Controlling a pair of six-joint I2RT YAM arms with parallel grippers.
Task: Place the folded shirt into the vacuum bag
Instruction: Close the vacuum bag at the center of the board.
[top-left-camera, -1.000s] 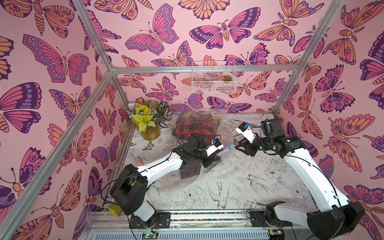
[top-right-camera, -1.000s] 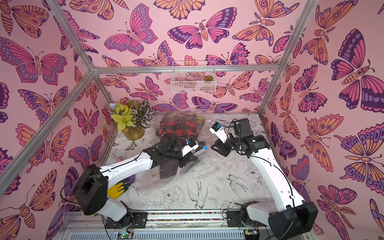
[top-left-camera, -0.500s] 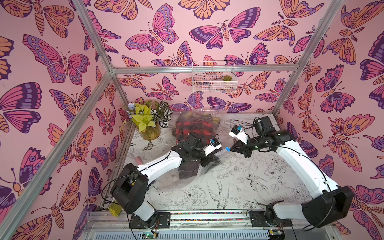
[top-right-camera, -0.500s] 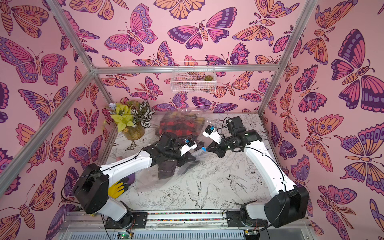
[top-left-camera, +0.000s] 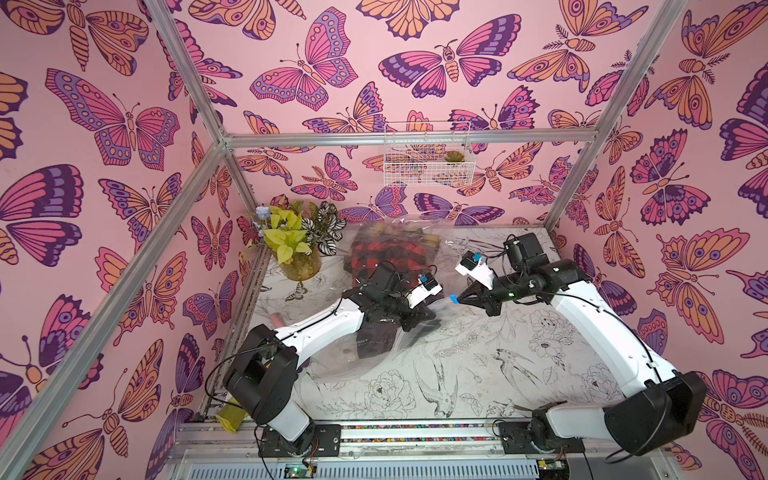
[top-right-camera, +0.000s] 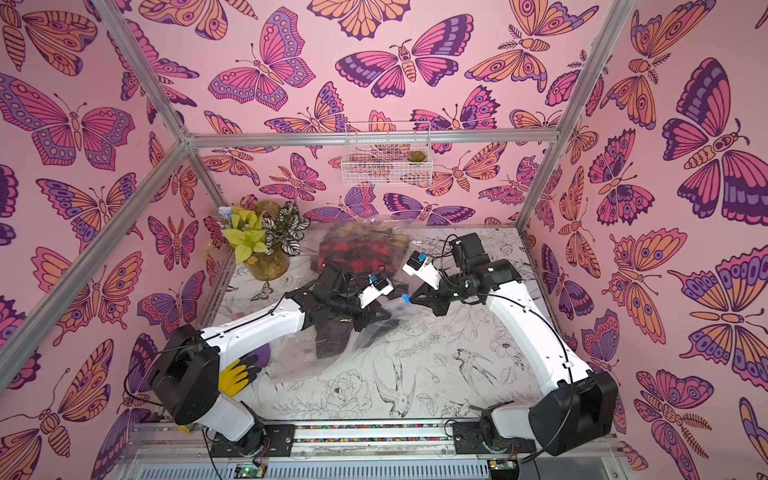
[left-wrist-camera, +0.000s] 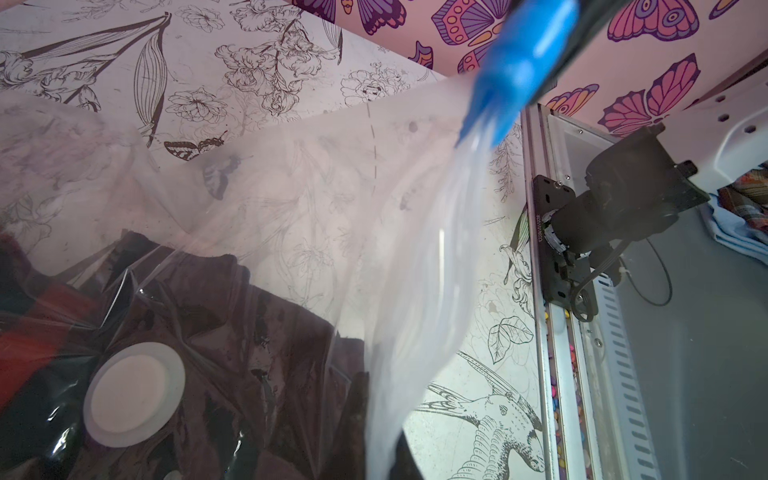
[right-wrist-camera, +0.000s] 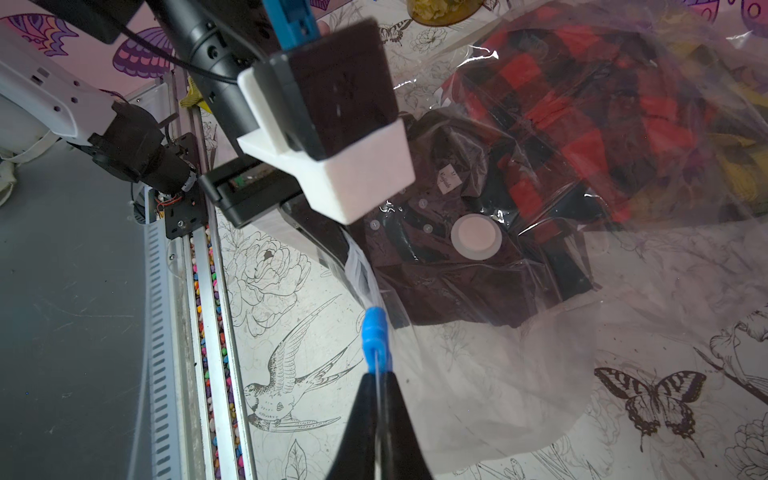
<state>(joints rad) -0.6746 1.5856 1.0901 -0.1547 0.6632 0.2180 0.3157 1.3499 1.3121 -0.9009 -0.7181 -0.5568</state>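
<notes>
The vacuum bag (top-left-camera: 345, 368) lies crumpled on the table, with its round white valve (right-wrist-camera: 476, 237) over a dark folded shirt (right-wrist-camera: 457, 282) inside. A red-and-black plaid garment (top-left-camera: 386, 253) sits under the plastic farther back. My right gripper (right-wrist-camera: 379, 386) is shut on the bag's thin zip edge, its tips right behind the blue slider clip (right-wrist-camera: 375, 336), and holds that edge off the table. My left gripper (top-left-camera: 424, 322) is shut on the same edge a short way along. The plastic stretches from it up to the clip (left-wrist-camera: 515, 70).
A potted plant (top-left-camera: 297, 249) stands at the back left corner, close to the bag. A white wire basket (top-left-camera: 426, 160) hangs on the back wall. A yellow glove (top-right-camera: 235, 376) lies by the left arm's base. The arms' mounting rail (top-left-camera: 415, 430) runs along the front.
My right gripper has moved left to the blue clip and shut on the bag's edge there. The left gripper has stayed shut, nearly in place.
</notes>
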